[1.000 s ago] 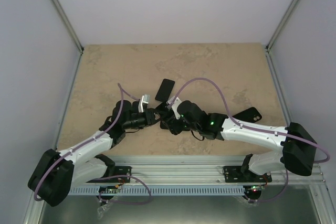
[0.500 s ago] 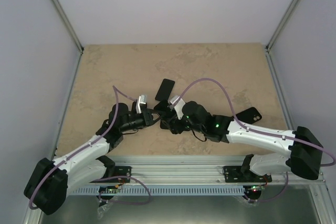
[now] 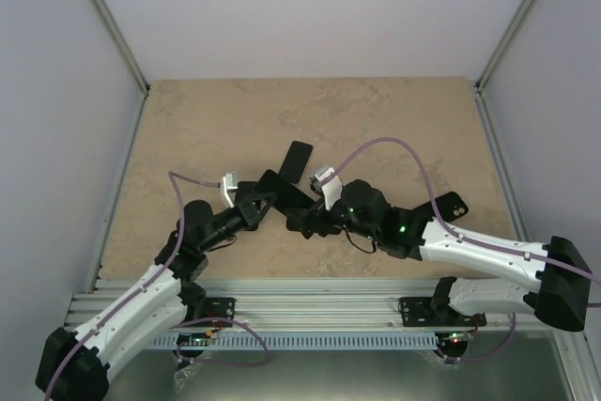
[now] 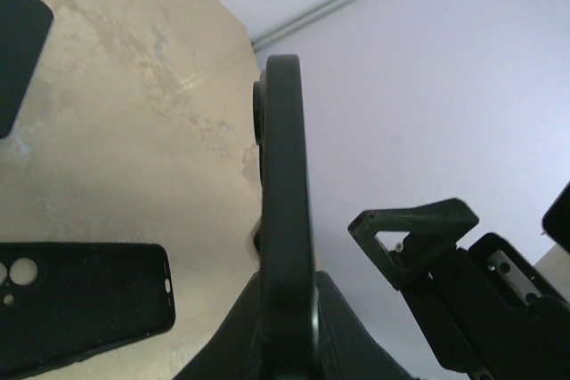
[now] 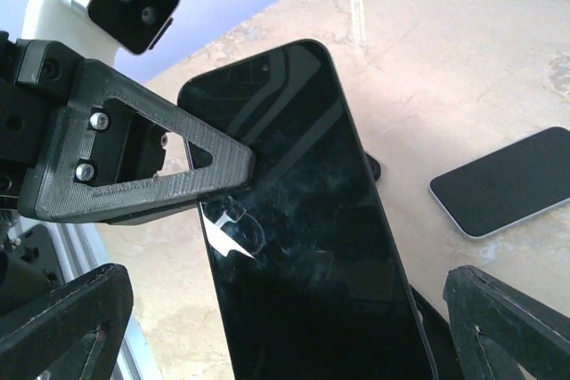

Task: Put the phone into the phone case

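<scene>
My left gripper (image 3: 266, 196) (image 4: 285, 331) is shut on a black phone (image 3: 289, 191) and holds it above the table. The left wrist view shows the phone (image 4: 285, 202) edge-on. In the right wrist view its glass face (image 5: 307, 220) fills the middle, with a left finger (image 5: 134, 162) across its upper corner. My right gripper (image 3: 308, 216) (image 5: 285, 327) stands open, its fingertips (image 5: 62, 327) wide on either side of the phone and apart from it. A black phone case (image 4: 80, 304) with camera holes lies flat on the table below, partly hidden in the top view (image 3: 299, 227).
A second dark phone (image 3: 296, 159) (image 5: 508, 180) lies flat on the table behind the grippers. Another black case (image 3: 449, 204) lies to the right by the right arm. White walls close in the table on three sides.
The left jaws have closed on the phone and the left arm has drawn back to the left. The right jaws have spread wider and let go of the phone.
</scene>
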Robot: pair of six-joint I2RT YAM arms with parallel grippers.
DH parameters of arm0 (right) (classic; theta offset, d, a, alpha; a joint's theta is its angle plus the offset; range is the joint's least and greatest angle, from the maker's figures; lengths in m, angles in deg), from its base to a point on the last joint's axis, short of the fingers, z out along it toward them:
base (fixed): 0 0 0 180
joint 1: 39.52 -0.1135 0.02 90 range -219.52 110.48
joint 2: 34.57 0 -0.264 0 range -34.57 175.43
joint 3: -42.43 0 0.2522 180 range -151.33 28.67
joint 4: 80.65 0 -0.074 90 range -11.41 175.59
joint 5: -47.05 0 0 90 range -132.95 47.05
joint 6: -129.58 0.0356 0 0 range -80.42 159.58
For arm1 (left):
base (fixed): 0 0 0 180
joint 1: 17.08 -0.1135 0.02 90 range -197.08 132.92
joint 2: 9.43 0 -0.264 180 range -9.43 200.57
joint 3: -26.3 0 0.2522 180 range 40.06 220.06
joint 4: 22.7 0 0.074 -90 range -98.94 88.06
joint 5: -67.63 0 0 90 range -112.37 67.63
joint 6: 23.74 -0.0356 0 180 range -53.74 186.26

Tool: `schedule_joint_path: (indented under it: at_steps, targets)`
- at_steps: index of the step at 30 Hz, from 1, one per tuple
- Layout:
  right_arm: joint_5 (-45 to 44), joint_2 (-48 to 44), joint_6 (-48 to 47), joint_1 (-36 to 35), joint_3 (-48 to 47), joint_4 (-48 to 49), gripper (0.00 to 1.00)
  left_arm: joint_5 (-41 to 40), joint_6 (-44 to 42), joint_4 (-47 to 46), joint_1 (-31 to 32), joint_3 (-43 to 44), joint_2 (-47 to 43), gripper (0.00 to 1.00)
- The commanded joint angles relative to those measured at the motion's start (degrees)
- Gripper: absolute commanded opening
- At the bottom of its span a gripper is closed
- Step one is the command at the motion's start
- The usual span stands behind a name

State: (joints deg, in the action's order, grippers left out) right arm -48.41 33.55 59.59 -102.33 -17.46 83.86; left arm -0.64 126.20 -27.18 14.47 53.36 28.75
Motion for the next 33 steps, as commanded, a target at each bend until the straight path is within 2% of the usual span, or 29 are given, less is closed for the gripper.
schedule_joint_path:
  at_steps: [1, 4, 7, 10, 17, 22, 27, 33]
  targets:
    - [0.8, -2.6, 3.1, 0.0, 3.5, 7.5, 0.98, -6.6, 1.0, -0.7, -0.3, -1.2, -5.7, 0.0]
    - [1.8, -4.1, 4.0, -0.1, 6.5, 11.8, 0.98, -9.0, 1.7, 0.3, -0.3, -2.2, -9.6, 0.0]
    - [3.1, -4.7, 5.7, 0.0, 6.9, 11.9, 0.98, -11.1, 2.2, 1.1, -0.3, -3.0, -13.8, 0.0]
    - [4.2, -5.4, 9.1, 0.1, 9.7, 18.0, 0.97, -12.4, 3.0, 0.9, -0.3, -4.2, -17.5, 0.0]
    - [4.6, -5.5, 17.1, 0.2, 13.7, 27.4, 0.89, -12.3, 5.3, -2.3, -0.3, -6.7, -22.7, 0.0]
    - [8.1, -4.1, 20.0, 0.8, 14.7, 31.7, 0.82, -10.3, 7.0, -6.3, -0.3, -7.7, -22.7, 0.0]
    - [10.8, -1.8, 23.6, 1.4, 15.2, 36.0, 0.73, -8.0, 11.1, -15.6, -0.3, -10.9, -21.5, 0.0]
    - [9.7, -1.4, 27.6, 1.8, 17.2, 38.9, 0.65, -6.8, 11.7, -17.6, -0.3, -10.9, -21.1, 0.0]
